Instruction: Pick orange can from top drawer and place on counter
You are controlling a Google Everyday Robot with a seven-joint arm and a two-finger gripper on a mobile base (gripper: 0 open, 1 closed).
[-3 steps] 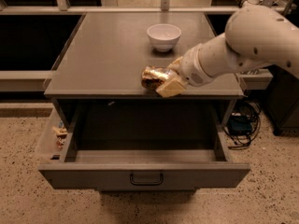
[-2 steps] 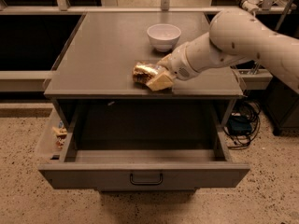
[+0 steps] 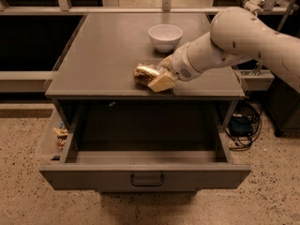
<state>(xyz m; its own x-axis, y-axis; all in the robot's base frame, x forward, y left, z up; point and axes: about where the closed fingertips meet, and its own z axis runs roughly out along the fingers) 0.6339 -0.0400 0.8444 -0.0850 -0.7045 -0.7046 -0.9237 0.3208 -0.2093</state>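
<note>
Risk: orange can [image 3: 143, 73], apparently on its side at the counter [image 3: 103, 46] near its front edge, may roll off into the open top drawer [image 3: 145, 179] on release. Gripper [image 3: 157, 75], reaching in from the right, is opening at the can's right end; white bowl [image 3: 165, 35] stands behind

Centre frame, the cream gripper [image 3: 152, 78] releases a shiny golden-brown can [image 3: 142, 72] against the grey counter [image 3: 103, 55]. The bowl [image 3: 165, 35] and arm [image 3: 243, 36] are white, the drawer [image 3: 145, 177] grey (dark inside), the floor [image 3: 28, 200] along the bottom speckled beige.
</note>
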